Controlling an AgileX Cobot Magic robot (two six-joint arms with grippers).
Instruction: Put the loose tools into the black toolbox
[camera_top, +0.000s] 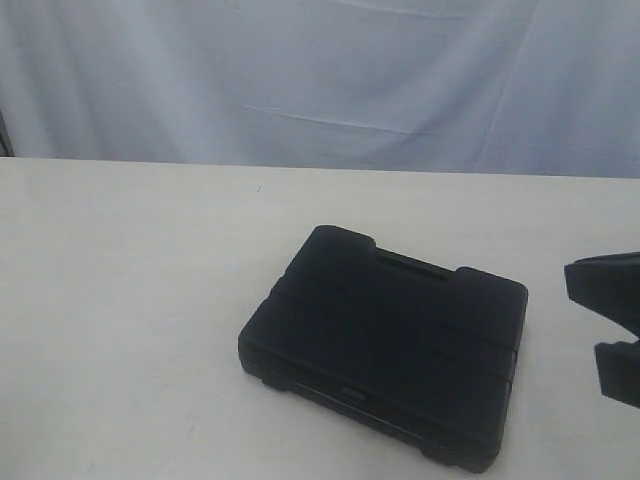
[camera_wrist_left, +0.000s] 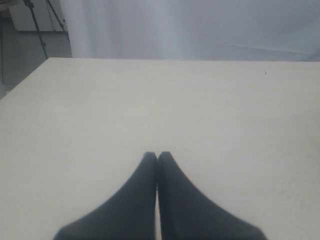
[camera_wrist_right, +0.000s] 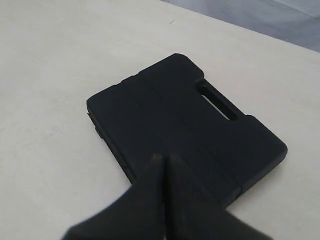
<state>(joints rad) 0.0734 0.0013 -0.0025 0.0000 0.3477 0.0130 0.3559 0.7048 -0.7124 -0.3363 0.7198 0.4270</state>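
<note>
The black toolbox (camera_top: 385, 345) lies flat and closed on the white table, handle slot (camera_top: 415, 265) toward the back. None of the loose tools (pliers, tape measure, utility knife, tape roll) shows in any view. My right gripper (camera_wrist_right: 165, 157) is shut with nothing between its fingers and hangs to the right of the toolbox (camera_wrist_right: 185, 120), clear of it. A black part of my right arm (camera_top: 608, 330) enters at the right edge of the exterior view, beside the box. My left gripper (camera_wrist_left: 157, 155) is shut and empty over bare table; the exterior view does not show it.
The white table (camera_top: 130, 300) stretches wide to the left of the toolbox. A pale cloth backdrop (camera_top: 320, 80) hangs behind the table's far edge. A tripod leg (camera_wrist_left: 37, 27) stands beyond the table corner in the left wrist view.
</note>
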